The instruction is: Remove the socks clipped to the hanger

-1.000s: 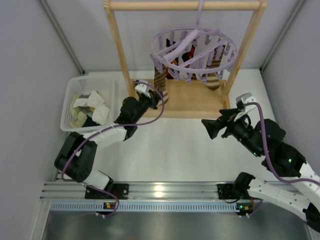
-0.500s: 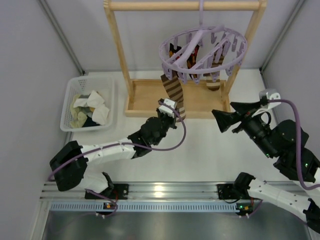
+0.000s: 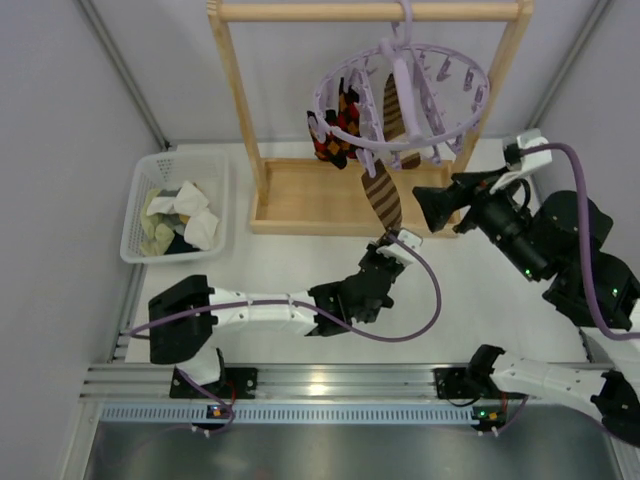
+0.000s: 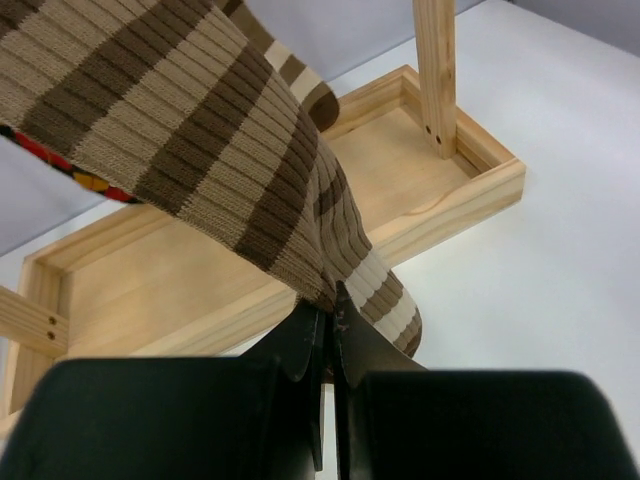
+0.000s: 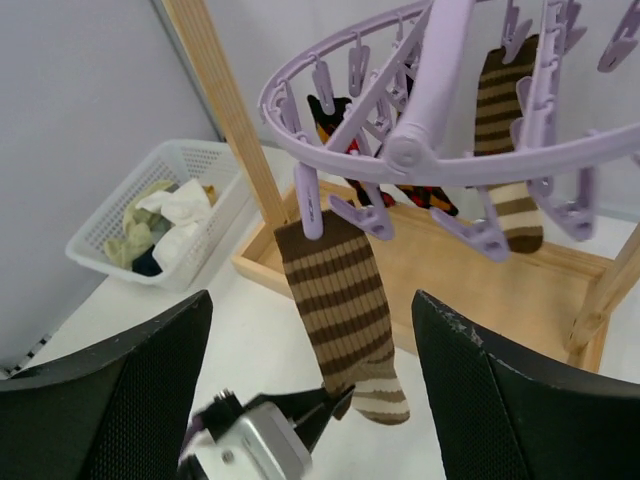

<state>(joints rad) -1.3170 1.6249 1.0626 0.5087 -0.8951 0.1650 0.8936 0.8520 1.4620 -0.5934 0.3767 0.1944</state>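
The left end effector (image 4: pixel 325 322) pinches a striped sock (image 4: pixel 230 150)

Its jaws are closed on the sock's lower end; the top is clipped to the lavender hanger (image 5: pixel 415 150). The right end effector (image 3: pixel 427 208) is wide open and empty.

Black-and-white arms (image 3: pixel 250 305) trail purple cables (image 3: pixel 438 298).

Brown-and-tan striped sock (image 5: pixel 345 290), lavender hanger (image 5: pixel 408 152)

Wooden rack (image 3: pixel 300 196), white basket (image 3: pixel 134 212) of cloths (image 3: pixel 192 218)
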